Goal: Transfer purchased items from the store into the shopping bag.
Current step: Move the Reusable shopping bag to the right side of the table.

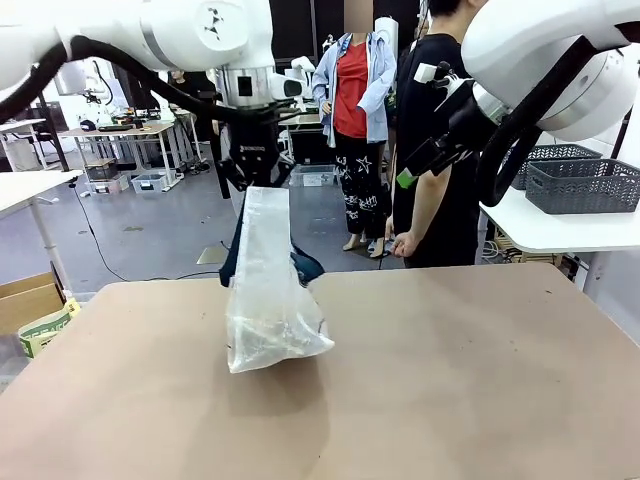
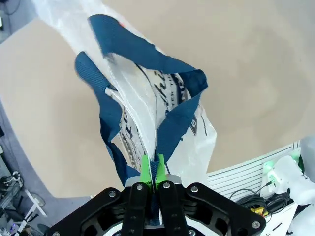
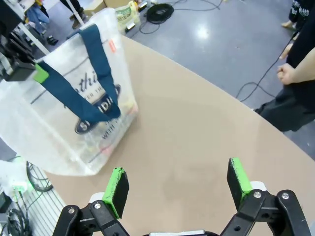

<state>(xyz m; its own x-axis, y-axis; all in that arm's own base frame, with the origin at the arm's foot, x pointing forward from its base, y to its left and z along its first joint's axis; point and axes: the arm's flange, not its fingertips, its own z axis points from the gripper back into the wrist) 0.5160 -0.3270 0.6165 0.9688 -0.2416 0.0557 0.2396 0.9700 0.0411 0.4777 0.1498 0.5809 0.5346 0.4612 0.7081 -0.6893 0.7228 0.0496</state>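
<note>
Every view shows left claw (image 2: 150, 169) pinching shopping bag (image 2: 162, 113); right claw (image 3: 177, 187) gapes.

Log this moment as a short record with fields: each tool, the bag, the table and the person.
left tool: shut on the shopping bag's top edge, holding it up
right tool: open, holding nothing, above the table
shopping bag: bottom resting on the table, navy handles hanging loose
person: standing at the far side, hand lowered
</note>
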